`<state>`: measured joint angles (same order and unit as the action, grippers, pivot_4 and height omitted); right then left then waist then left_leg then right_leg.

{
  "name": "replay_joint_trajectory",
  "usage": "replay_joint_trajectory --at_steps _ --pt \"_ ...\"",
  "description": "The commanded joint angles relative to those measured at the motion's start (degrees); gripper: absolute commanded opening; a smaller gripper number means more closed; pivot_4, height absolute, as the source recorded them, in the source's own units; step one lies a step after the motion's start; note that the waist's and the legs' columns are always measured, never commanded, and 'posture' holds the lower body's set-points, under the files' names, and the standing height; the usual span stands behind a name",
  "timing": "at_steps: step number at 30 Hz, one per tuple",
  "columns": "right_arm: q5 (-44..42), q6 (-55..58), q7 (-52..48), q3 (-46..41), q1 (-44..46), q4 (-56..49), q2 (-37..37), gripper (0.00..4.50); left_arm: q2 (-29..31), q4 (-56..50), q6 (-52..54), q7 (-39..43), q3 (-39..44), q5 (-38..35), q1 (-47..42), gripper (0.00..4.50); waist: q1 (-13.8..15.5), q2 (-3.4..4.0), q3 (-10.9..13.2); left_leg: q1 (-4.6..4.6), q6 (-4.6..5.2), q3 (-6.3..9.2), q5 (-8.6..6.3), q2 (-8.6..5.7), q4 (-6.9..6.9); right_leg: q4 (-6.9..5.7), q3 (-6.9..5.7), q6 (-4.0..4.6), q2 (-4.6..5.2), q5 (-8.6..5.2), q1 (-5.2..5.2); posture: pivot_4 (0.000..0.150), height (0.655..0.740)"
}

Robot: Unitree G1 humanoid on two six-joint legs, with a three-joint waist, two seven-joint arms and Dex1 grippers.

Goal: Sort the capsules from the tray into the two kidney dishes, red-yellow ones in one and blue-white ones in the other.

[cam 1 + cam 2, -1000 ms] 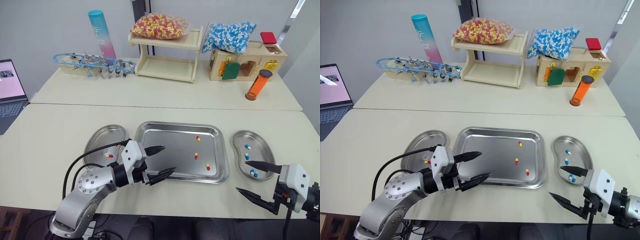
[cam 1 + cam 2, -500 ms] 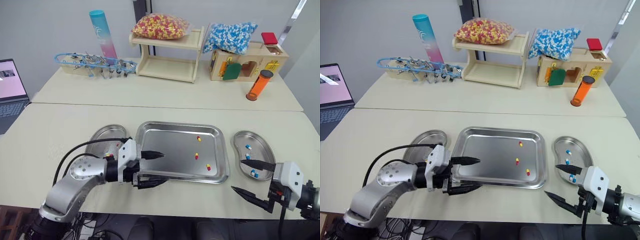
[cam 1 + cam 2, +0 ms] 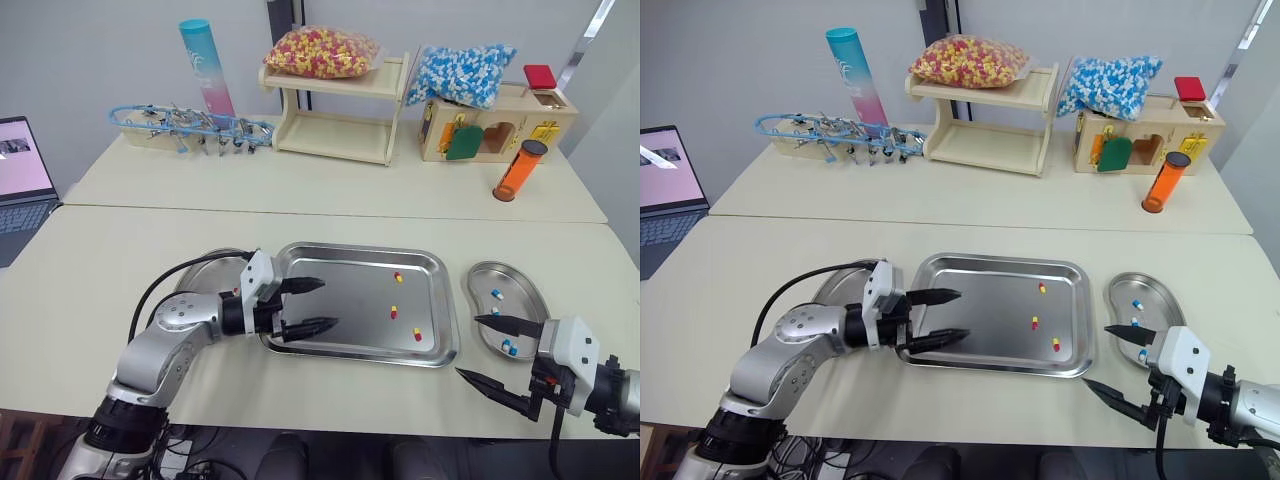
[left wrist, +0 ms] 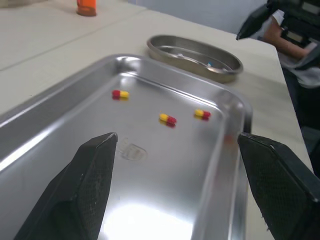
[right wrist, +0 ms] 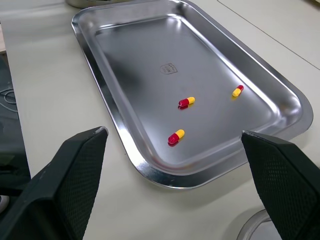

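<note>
So the left tool (image 3: 328, 303) has swung up over the left end of the shiny steel tray (image 3: 360, 247), jaws wide, empty. Three red-yellow capsules (image 3: 392, 311) sit in its right half, well away. I'd reach further across, straddle one, and pinch gently. I reckon they'll skid on steel.

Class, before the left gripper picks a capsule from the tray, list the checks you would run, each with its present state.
1. Left gripper open and empty: ok.
2. Left gripper over the left end of the tray: ok.
3. Only red-yellow capsules in the tray: ok, three.
4. Right kidney dish holds only blue-white capsules: ok.
5. Left kidney dish contents: cannot tell, left arm covers part.
6. Right gripper clear of the tray: ok.
</note>
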<state>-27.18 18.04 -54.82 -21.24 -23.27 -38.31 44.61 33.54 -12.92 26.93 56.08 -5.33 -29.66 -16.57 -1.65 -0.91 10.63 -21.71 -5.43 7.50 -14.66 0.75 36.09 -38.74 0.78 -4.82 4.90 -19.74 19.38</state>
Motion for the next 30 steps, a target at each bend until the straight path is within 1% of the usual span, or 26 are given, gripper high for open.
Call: replay_joint_trajectory --at_steps 1,3,6,9,12,14,16,19,23,30 --pt "-0.71 -0.08 0.28 -0.61 0.58 -1.67 0.56 4.50 -2.69 -3.34 4.56 -6.39 -2.43 2.17 -3.13 3.93 0.00 0.00 0.00 0.00 0.00 0.01 0.00 0.00 0.00 0.00 -0.01 0.00 0.00 0.00 0.00 0.150 0.7400" --pt "-0.55 -0.12 0.29 -0.53 0.51 -1.56 0.48 4.50 -5.59 -4.49 9.66 -11.82 -4.40 3.36 -5.06 3.93 0.02 -0.01 0.00 -0.02 0.00 0.00 0.00 -0.01 0.03 0.00 0.00 -0.01 0.00 0.00 -0.01 0.150 0.7400" --pt "-0.31 -0.17 0.39 -0.29 0.49 -1.43 0.38 4.50 -8.51 -5.73 14.60 -15.43 -7.23 4.08 -6.12 3.93 0.02 -0.02 0.00 -0.03 0.00 0.02 0.00 -0.02 0.04 0.00 0.00 -0.02 0.00 0.01 -0.01 0.150 0.7400" --pt "-0.14 -0.18 0.50 -0.03 0.51 -1.41 0.34 4.50 -8.56 -6.64 15.79 -15.30 -11.34 6.00 -6.18 3.93 -0.24 -0.02 0.00 0.00 -0.01 0.01 0.01 -0.02 0.03 -0.01 0.01 -0.02 0.00 0.01 0.00 0.150 0.7400" --pt "-0.13 -0.04 0.70 0.11 0.54 -1.57 0.31 4.50 -8.94 -6.92 16.20 -15.80 -12.27 6.40 -6.18 3.93 -0.13 -0.01 0.00 0.00 -0.02 0.01 0.01 -0.02 0.04 -0.05 0.02 -0.02 0.00 0.01 0.00 0.150 0.7400" --pt "-0.06 -0.01 0.87 0.16 0.52 -1.59 0.24 4.50 -8.63 -6.29 14.65 -15.05 -13.58 7.63 -6.28 3.93 -0.09 -0.02 0.00 0.00 -0.01 0.01 0.01 -0.02 0.04 -0.05 0.02 -0.02 0.00 0.01 0.00 0.150 0.7400" --pt "0.06 0.03 1.13 0.31 0.49 -1.67 0.16 4.50 -10.23 -5.32 13.42 -15.55 -14.54 8.52 -6.34 3.57 -0.05 -0.02 0.00 0.00 -0.01 0.00 0.01 -0.02 0.04 -0.04 0.02 -0.02 0.00 0.01 0.00 0.150 0.7400" --pt "0.03 0.28 1.70 0.57 0.60 -2.00 0.15 4.50 -10.96 -4.05 9.77 -14.23 -16.81 10.88 -6.27 3.57 0.06 -0.02 0.00 -0.02 -0.02 0.00 0.01 -0.03 0.05 -0.02 0.01 -0.02 0.00 0.01 0.00 0.150 0.7400" --pt "-0.11 0.54 2.13 0.93 0.77 -2.17 0.34 4.50 -11.57 0.96 3.13 -11.64 -18.30 14.00 -7.47 3.57 -0.01 -0.01 0.00 0.00 -0.02 0.00 0.01 -0.03 0.04 -0.03 0.01 -0.02 0.00 0.01 0.00 0.150 0.7400" --pt "-0.25 0.82 2.40 1.31 0.98 -2.23 0.64 4.50 -12.44 11.67 -5.82 -2.95 -19.76 16.43 -12.26 3.57 0.06 -0.01 0.00 -0.03 -0.02 0.00 0.01 -0.04 0.05 0.00 -0.01 -0.02 0.00 0.01 0.00 0.150 0.7400"
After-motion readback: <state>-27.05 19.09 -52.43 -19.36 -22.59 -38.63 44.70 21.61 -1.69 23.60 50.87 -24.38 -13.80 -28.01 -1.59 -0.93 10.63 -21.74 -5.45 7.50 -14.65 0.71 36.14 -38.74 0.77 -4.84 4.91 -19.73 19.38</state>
